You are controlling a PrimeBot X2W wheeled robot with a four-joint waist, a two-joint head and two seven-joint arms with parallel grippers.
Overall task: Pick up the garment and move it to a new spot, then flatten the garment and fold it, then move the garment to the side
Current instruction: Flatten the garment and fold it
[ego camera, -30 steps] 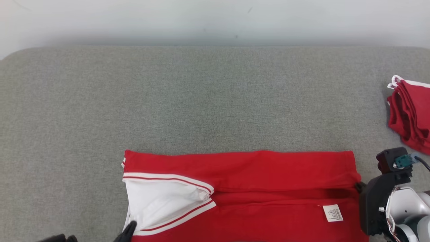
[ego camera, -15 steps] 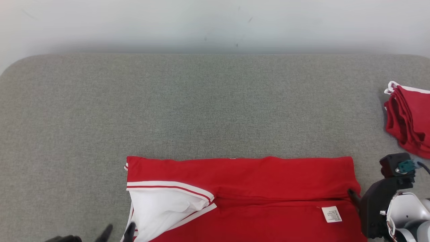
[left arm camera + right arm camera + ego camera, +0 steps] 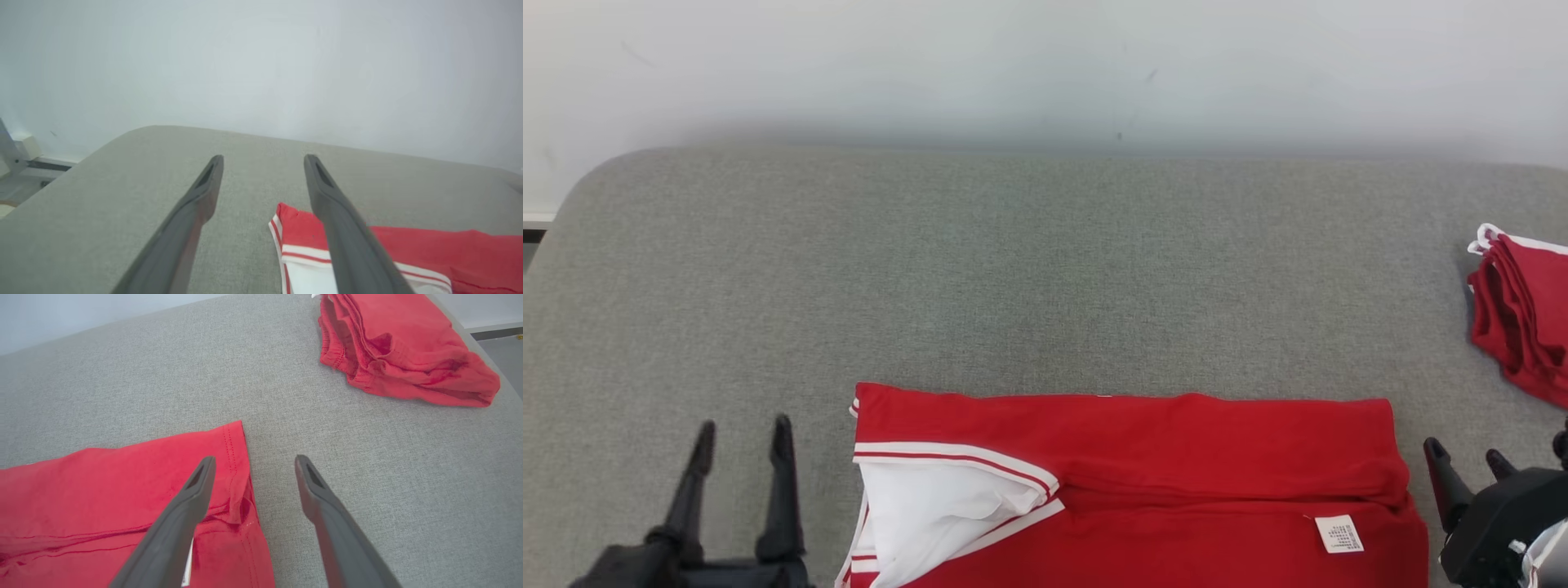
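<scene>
My left fingers (image 3: 782,474) are spread wide and empty, the garment (image 3: 1176,457) just at their 3 o'clock. My right fingers (image 3: 1441,478), equally spread and empty, have it at 9 o'clock.

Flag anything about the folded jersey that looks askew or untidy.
The garment lies folded but not neat: its white sleeve gapes open at the left end, trim running slanted, and a rumpled ridge bunches toward the right edge. The red pile at far right is loosely heaped.
</scene>
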